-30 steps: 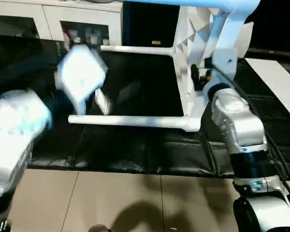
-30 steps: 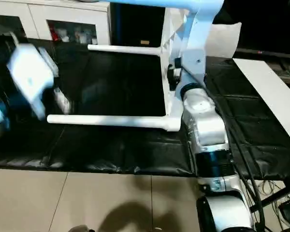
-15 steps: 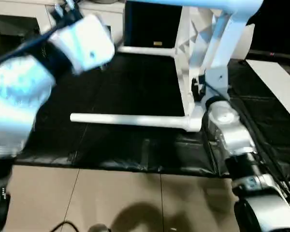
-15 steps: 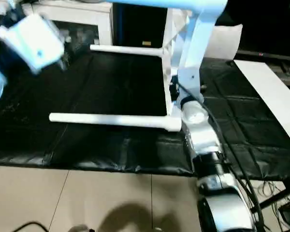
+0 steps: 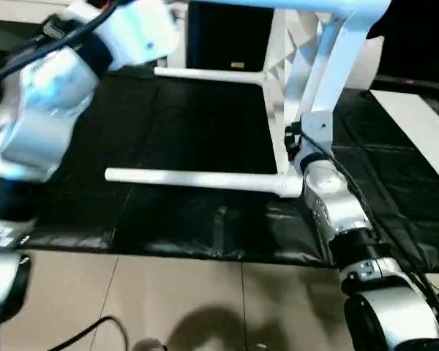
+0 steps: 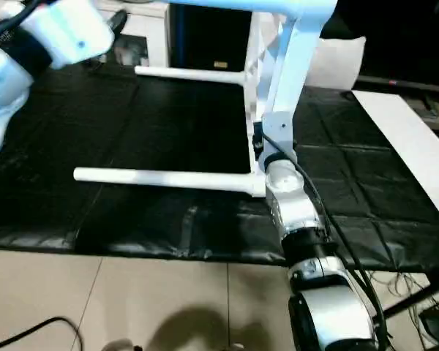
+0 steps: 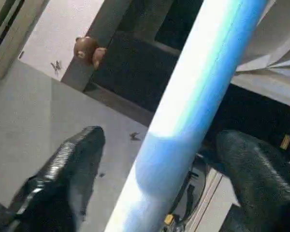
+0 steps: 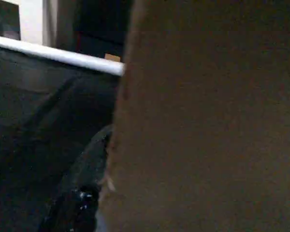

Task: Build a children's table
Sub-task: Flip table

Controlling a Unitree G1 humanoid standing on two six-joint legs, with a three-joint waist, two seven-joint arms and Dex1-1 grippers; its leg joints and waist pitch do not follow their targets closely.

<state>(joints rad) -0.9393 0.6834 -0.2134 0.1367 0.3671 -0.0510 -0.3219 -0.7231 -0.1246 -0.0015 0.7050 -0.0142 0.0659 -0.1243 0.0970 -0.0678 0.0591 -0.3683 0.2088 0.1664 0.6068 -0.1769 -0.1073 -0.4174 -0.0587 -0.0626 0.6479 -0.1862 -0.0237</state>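
While the white children's table (image 5: 300,80) stands tipped on its side at the middle of the black-covered surface (image 5: 205,219), its top upright and two legs (image 5: 197,179) lying level toward the surface's left edge, the left arm has risen from low over the left part of the surface a second ago to the far left corner, beside an upper leg (image 5: 278,6) that runs along the top of the eye views. In the left wrist view that leg (image 7: 193,111) passes between the left gripper's (image 7: 159,159) two black fingers (image 7: 72,164), which are spread wide on either side of it, apart from it. The right arm has sunk a little, its wrist now against the lower corner socket (image 6: 260,186); the right gripper (image 6: 267,139) lies by the upright top. In the right wrist view a dark, blurred form close to the lens hides its fingers, so whether they are spread or closed cannot be told; one white leg (image 8: 58,55) shows beyond. No writing is legible anywhere. White cabinets (image 5: 14,14) stand behind the surface.
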